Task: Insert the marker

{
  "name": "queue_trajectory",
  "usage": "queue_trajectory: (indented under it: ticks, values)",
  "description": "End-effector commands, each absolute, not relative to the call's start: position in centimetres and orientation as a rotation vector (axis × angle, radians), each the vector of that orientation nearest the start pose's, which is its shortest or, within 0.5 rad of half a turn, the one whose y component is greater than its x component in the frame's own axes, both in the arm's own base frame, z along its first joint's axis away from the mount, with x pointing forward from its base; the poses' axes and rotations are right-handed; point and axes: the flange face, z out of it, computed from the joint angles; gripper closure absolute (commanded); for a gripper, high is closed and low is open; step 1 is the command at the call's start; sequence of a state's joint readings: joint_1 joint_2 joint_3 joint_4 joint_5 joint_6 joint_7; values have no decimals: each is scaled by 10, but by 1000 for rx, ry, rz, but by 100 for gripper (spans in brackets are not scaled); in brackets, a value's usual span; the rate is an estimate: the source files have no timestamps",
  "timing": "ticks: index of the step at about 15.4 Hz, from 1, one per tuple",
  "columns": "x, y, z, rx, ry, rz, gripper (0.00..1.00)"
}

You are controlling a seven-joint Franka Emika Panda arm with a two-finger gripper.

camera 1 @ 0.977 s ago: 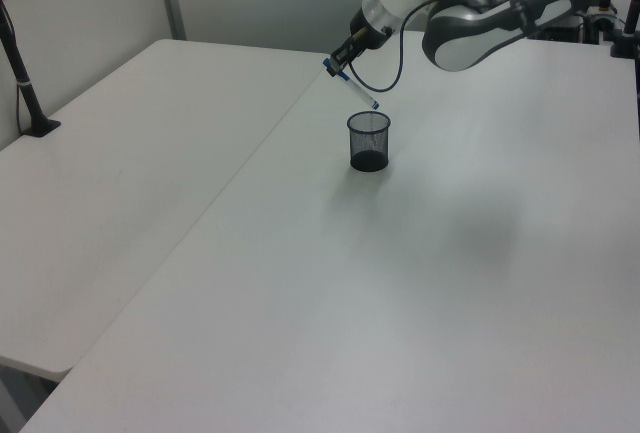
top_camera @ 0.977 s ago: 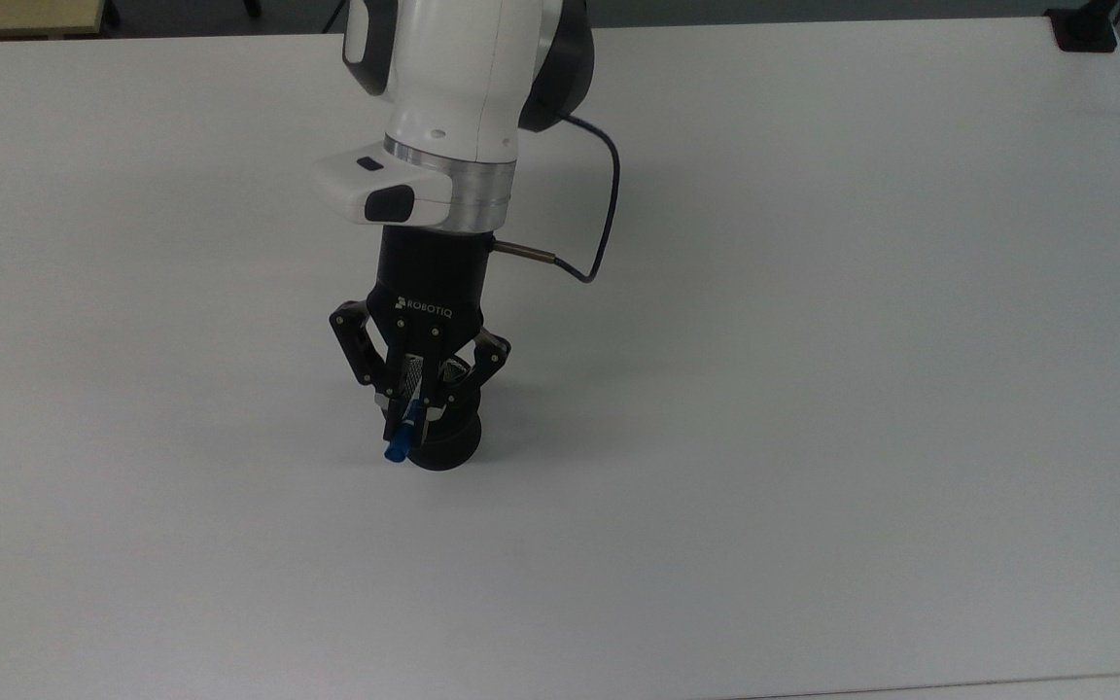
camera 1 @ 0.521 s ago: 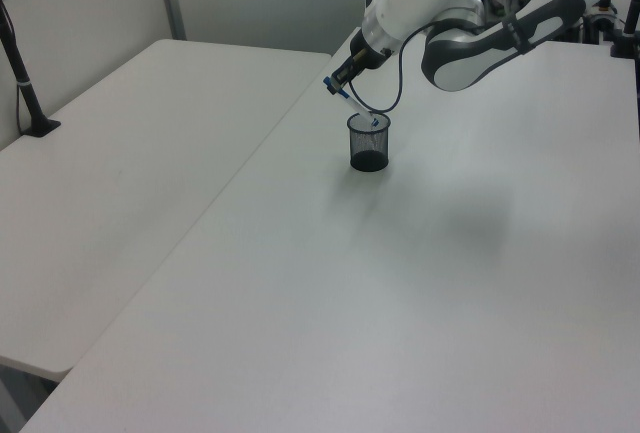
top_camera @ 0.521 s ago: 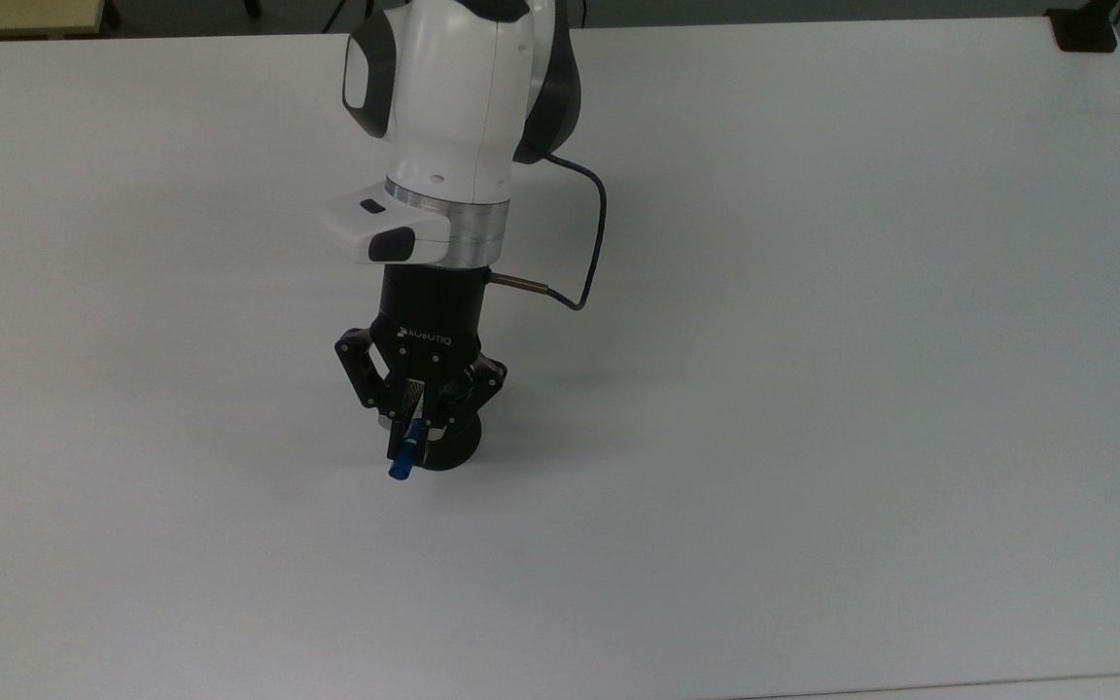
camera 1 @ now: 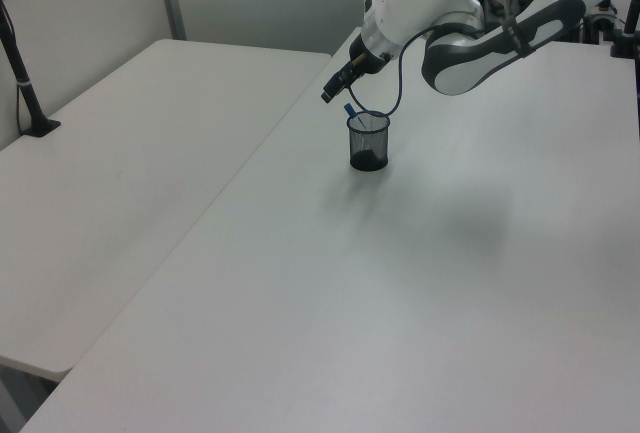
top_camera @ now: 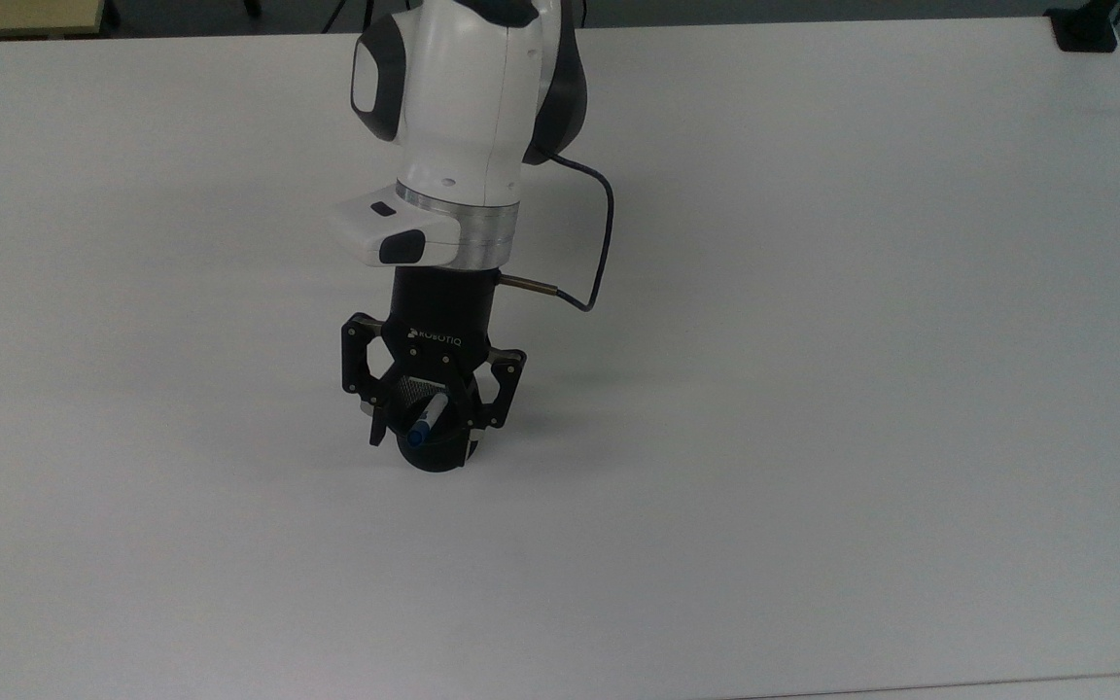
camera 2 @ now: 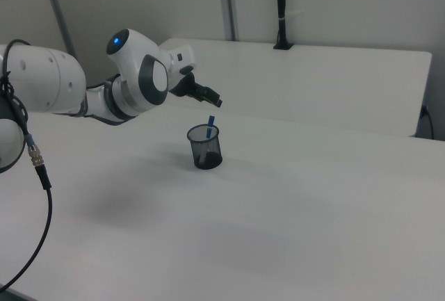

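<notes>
Now the marker (camera 2: 210, 125) stands in the black mesh cup (camera 2: 205, 147), tilted, its blue end poking above the rim; in the left view the marker (camera 1: 350, 111) leans toward 11 o'clock over the cup (camera 1: 368, 141), and in the top view the marker (top_camera: 422, 423) shows as a white barrel with a blue end lying across the mouth of the cup (top_camera: 432, 455). Over it hangs the claw (top_camera: 432, 420), its 2 fingers spread apart with the marker between them in the top view, though whether either finger touches the barrel cannot be told. From the right view the claw (camera 2: 215, 102) sits at 12 o'clock of the cup, just above the marker's blue end and apart from it; in the left view the claw (camera 1: 327, 94) lies at 10 o'clock of the cup. A white arm (top_camera: 458, 107) reaches down from 12 o'clock in the top view, with a dark cable (top_camera: 601, 243) looping off the wrist toward 3 o'clock. Beneath all this the cup rests on a plain white counter (top_camera: 813, 389), and a black post (camera 1: 20, 63) stands clamped at 9 o'clock in the left view.
</notes>
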State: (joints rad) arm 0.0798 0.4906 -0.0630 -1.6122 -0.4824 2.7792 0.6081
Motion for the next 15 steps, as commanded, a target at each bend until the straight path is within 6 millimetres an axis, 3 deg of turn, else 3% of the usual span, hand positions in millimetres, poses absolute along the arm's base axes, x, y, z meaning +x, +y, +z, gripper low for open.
queue_trajectory:
  ticks: [1, 4, 5, 7, 10, 15]
  values:
    - [720, 59, 433, -2996, 278, -1201, 10]
    - [712, 85, 444, -3048, 251, -1139, 8]
    - [708, 94, 448, -3073, 250, -1105, 2]
    - [697, 108, 465, -3117, 259, -1039, 0]
    - [672, 127, 490, -3214, 205, -818, 0]
    - [629, 118, 534, -3229, 20, -410, 0]
